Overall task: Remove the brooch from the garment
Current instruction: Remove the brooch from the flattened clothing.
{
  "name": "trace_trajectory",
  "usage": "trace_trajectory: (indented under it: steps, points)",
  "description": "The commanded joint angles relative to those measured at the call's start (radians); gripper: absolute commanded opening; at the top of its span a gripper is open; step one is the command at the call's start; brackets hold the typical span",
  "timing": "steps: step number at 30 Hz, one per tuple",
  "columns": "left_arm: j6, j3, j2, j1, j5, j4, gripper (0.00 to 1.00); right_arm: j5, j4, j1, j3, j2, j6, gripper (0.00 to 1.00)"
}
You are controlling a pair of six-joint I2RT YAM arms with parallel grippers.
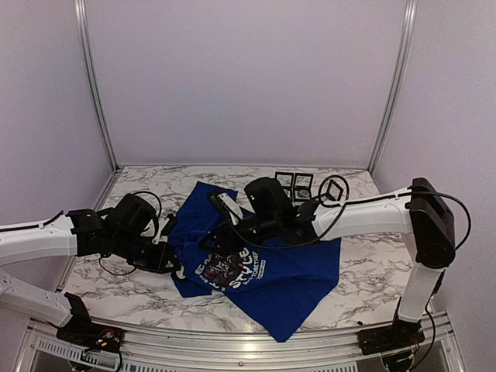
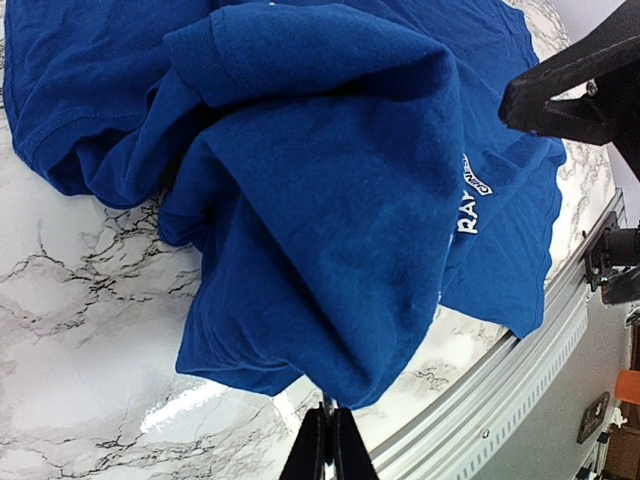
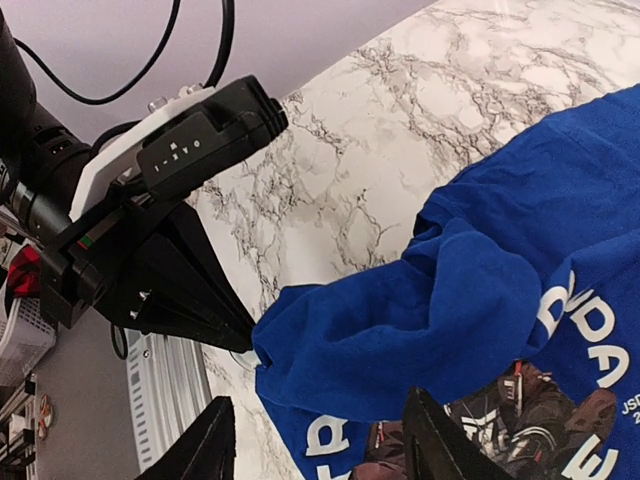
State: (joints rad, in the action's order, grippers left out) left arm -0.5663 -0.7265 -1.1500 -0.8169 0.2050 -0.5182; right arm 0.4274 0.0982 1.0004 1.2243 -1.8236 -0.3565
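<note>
Under the right pincer (image 3: 320,400), wide open and empty, the blue T-shirt (image 1: 298,275) lies rumpled on the desk (image 1: 372,263). Its panda print (image 3: 520,410) sits just beside that gap, nearer this arm. I cannot make out the brooch. The left pincer (image 2: 327,412) is closed on a fold at the shirt's edge.

Open marble table (image 1: 364,267) around the garment (image 1: 302,271) (black frames (image 1: 294,184) at the back edge)

Walls (image 1: 248,77) were plain pale lilac | silver posts (image 1: 94,85) stood in the corners | white marble-veined table (image 1: 364,271) shone | metal rail (image 1: 232,350) edged front
</note>
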Motion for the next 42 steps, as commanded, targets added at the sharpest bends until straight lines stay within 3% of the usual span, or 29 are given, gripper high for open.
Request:
trace_trajectory:
  steps: [1, 11, 18, 24, 42]
  points:
    - [0.023, -0.050, 0.001, 0.004, 0.013, -0.020, 0.00, 0.015, -0.042, 0.032, 0.070, -0.056, 0.024, 0.56]
    - [0.036, -0.066, -0.020, 0.001, 0.019, 0.001, 0.00, 0.028, -0.060, 0.050, 0.132, -0.135, -0.027, 0.48]
    - [0.034, -0.066, -0.021, 0.001, 0.020, 0.018, 0.00, 0.044, -0.059, 0.050, 0.137, -0.151, -0.040, 0.25]
    - [0.034, -0.067, -0.021, 0.001, 0.021, 0.024, 0.00, 0.040, -0.058, 0.050, 0.136, -0.151, -0.051, 0.00]
    - [0.051, -0.050, -0.027, 0.001, 0.032, -0.010, 0.00, -0.077, -0.063, 0.001, 0.152, -0.099, -0.076, 0.00]
